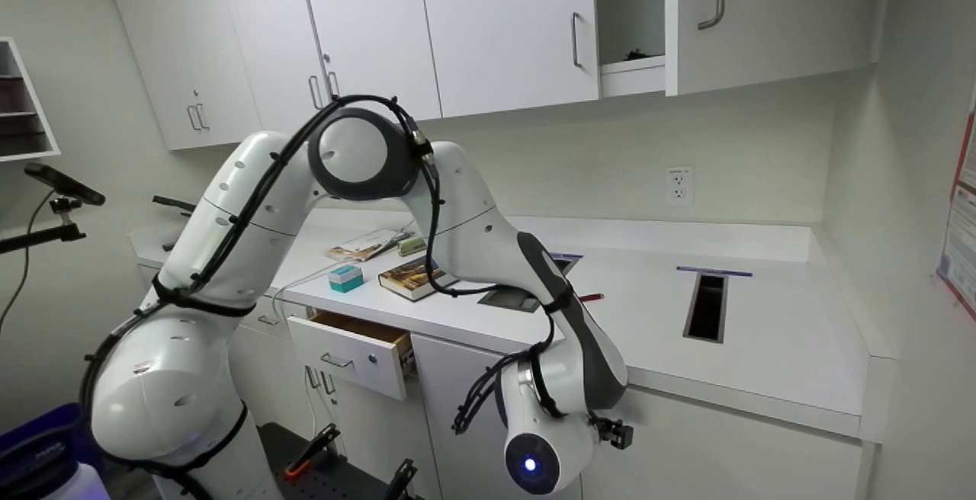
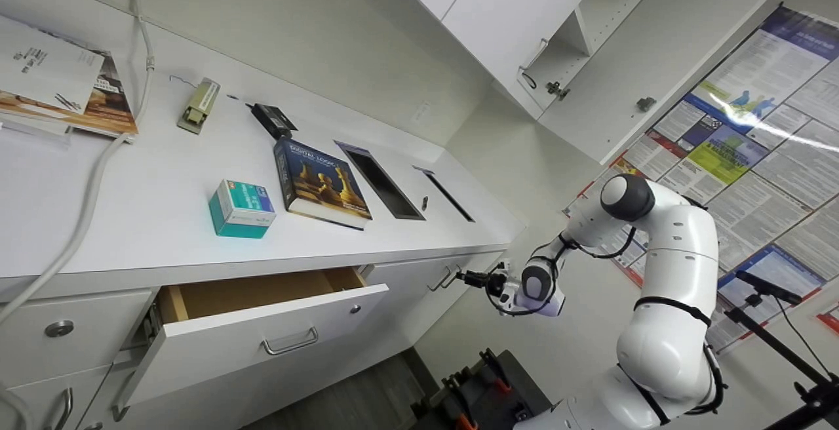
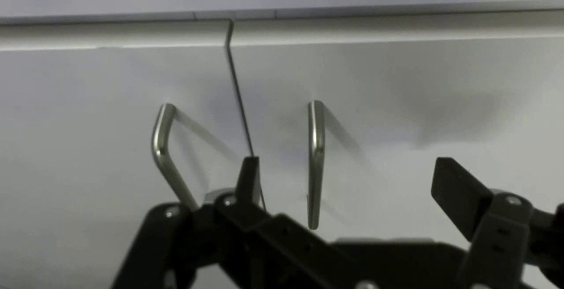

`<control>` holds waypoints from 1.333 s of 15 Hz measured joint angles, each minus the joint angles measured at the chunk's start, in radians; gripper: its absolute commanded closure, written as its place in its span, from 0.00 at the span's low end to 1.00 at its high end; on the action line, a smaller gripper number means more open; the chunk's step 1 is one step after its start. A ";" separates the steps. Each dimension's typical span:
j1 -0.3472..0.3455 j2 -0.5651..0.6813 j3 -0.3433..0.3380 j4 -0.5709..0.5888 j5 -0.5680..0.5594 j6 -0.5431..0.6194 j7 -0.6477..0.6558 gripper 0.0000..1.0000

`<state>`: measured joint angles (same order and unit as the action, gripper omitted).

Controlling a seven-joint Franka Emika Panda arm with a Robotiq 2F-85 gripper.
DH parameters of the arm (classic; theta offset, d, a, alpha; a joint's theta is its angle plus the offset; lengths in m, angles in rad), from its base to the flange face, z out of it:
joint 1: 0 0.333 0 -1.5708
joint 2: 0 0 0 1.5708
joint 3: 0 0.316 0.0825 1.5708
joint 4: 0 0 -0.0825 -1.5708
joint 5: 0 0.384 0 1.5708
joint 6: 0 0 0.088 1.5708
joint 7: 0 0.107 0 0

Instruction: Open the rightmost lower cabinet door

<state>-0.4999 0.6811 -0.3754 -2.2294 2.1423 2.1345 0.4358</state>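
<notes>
Holds pincer (image 3: 348,170) spread and empty, facing silver handle (image 3: 316,161) of unopened rightmost lower cabinet door (image 3: 405,86), under front edge of counter (image 1: 793,340) toward right corner. Appears in approach; calls for centring, closing, pulling.

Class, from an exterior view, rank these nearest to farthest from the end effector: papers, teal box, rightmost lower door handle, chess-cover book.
1. Door handle: just ahead of the open end effector.
2. Chess-cover book: on the counter.
3. Teal box: picture-left of the book.
4. Papers: far left in an exterior view.
</notes>
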 measured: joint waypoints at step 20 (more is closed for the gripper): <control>0.011 0.046 0.006 0.023 -0.010 0.004 0.000 0.98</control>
<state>-0.4888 0.7270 -0.3689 -2.2064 2.1322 2.1385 0.4360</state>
